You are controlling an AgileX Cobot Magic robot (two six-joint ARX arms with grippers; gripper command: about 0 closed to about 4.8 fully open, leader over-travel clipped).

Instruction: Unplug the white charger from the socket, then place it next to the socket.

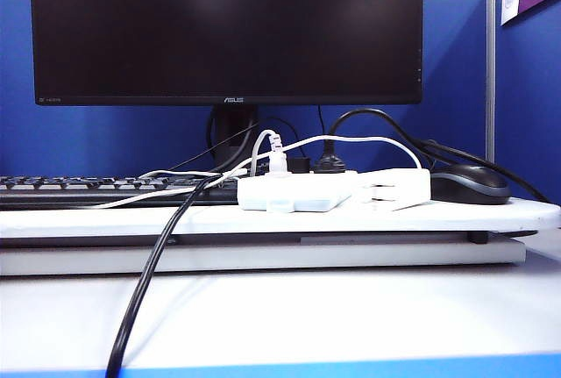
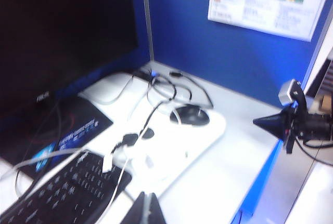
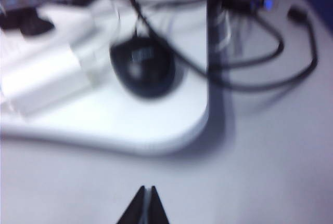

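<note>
The left end effector (image 2: 147, 211) shows only as dark pointed tips pressed together at the frame edge, holding nothing, to the right of the black keyboard (image 2: 62, 193). The right end effector (image 3: 144, 208) is likewise closed and empty, its tips cut off, over bare pale bench (image 3: 260, 156); that view is heavily blurred. Neither arm appears in the exterior view. There, the flat white plastic power strip with rounded corners (image 1: 294, 190) lies on a white raised board (image 1: 263, 218), and the plain white rectangular charger block (image 1: 394, 188) lies touching it at its 3 o'clock side, thin white cable (image 1: 351, 139) arching over. A glossy black mouse (image 1: 469, 184) sits at 3 o'clock of the charger.
</note>
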